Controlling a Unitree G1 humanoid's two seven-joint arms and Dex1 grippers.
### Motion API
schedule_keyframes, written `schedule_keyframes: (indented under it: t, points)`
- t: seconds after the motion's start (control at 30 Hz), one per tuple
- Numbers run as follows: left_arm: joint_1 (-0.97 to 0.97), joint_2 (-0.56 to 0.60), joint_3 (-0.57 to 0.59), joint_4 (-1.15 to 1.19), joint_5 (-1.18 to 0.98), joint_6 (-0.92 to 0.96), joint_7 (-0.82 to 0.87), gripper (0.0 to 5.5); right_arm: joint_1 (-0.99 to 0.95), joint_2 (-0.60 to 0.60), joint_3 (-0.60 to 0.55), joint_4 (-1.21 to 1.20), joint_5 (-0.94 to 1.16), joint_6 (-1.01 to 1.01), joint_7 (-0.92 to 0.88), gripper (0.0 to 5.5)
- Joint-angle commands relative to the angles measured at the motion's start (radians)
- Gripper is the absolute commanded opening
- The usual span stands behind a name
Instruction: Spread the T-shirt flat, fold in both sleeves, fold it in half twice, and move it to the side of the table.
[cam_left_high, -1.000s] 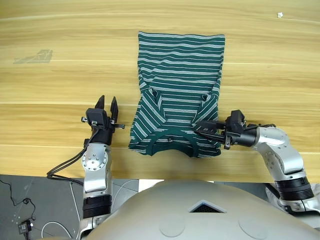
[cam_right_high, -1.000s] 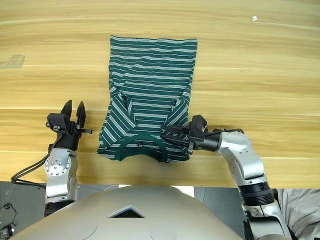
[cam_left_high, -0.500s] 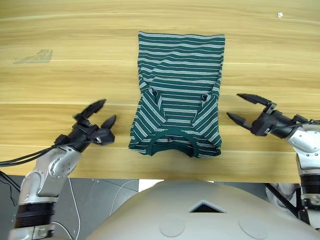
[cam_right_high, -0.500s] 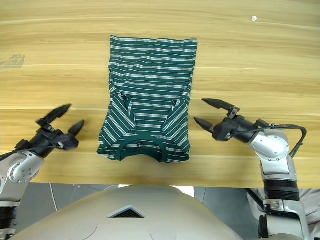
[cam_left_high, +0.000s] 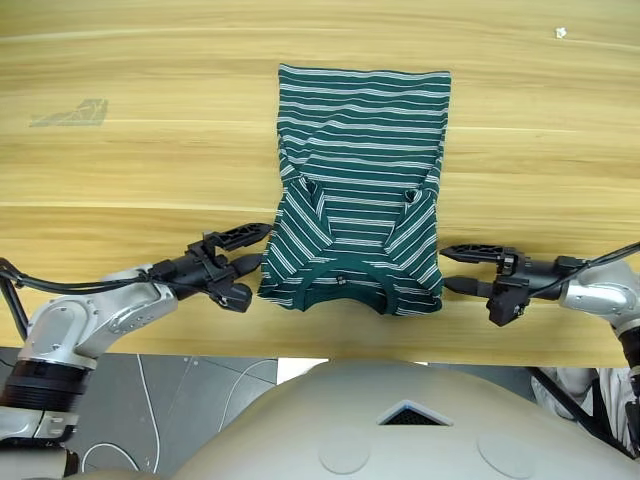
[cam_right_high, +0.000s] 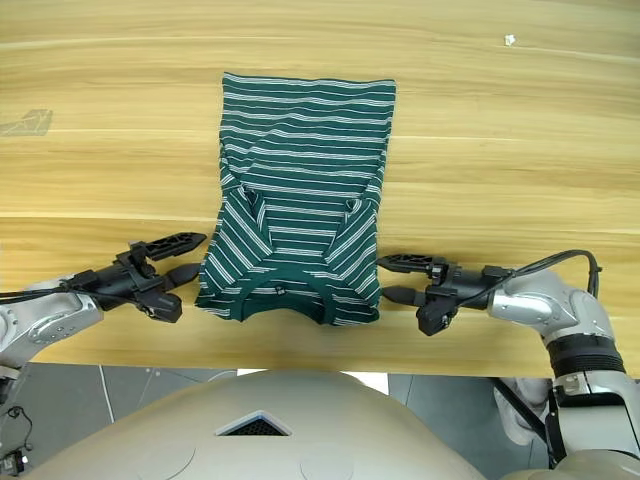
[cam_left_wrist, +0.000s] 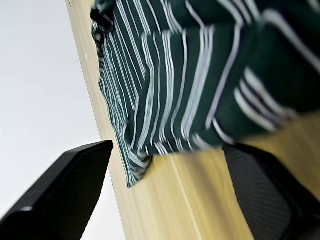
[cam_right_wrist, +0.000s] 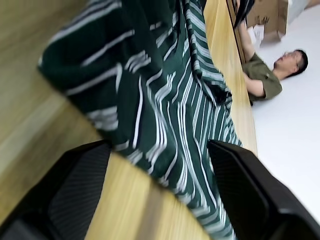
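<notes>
The green T-shirt (cam_left_high: 360, 170) with white stripes lies flat on the wooden table (cam_left_high: 130, 170). Both sleeves are folded in and the collar is toward the near edge. My left gripper (cam_left_high: 258, 246) stands open right beside the shirt's near left corner, fingers pointing at it. My right gripper (cam_left_high: 446, 268) stands open just off the near right corner. In the left wrist view the shirt's corner (cam_left_wrist: 200, 75) sits between the two dark fingers (cam_left_wrist: 65, 195). The right wrist view shows the other corner (cam_right_wrist: 150, 90) between its fingers (cam_right_wrist: 245, 195).
A small white scrap (cam_left_high: 561, 30) lies at the far right of the table. A faint grey mark (cam_left_high: 65, 113) is on the far left. The table's near edge (cam_left_high: 300, 352) runs just below the shirt's collar.
One second ago my right gripper was on the shirt's near right part; it drew out, opened wide, then came back level with that corner. My left gripper swung in toward the near left corner.
</notes>
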Motion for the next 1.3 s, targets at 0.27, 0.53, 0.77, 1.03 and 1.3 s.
schedule_keyframes:
  t: [0.27,0.53,0.77,1.03,1.3]
  points:
    - [0.064,0.122,-0.137,-0.026,0.086,-0.018,-0.153,3.7,0.038,-0.064,0.153,-0.042,0.07,0.104,0.058,3.16]
    - [0.041,0.133,-0.17,-0.011,0.092,0.002,-0.15,2.23,0.047,-0.086,0.2,-0.065,0.12,0.164,0.078,1.58]
    - [0.006,0.139,-0.197,0.025,0.105,0.005,-0.132,0.96,0.036,-0.079,0.22,-0.063,0.145,0.203,0.094,0.24]
    - [0.04,0.155,-0.17,-0.011,-0.042,0.025,-0.169,0.03,0.071,-0.101,0.258,-0.115,0.363,0.393,0.228,0.0]
    - [0.23,0.282,-0.003,-0.256,-0.847,0.321,-0.492,0.03,0.139,-0.265,0.168,-0.515,1.079,1.097,0.598,0.0]
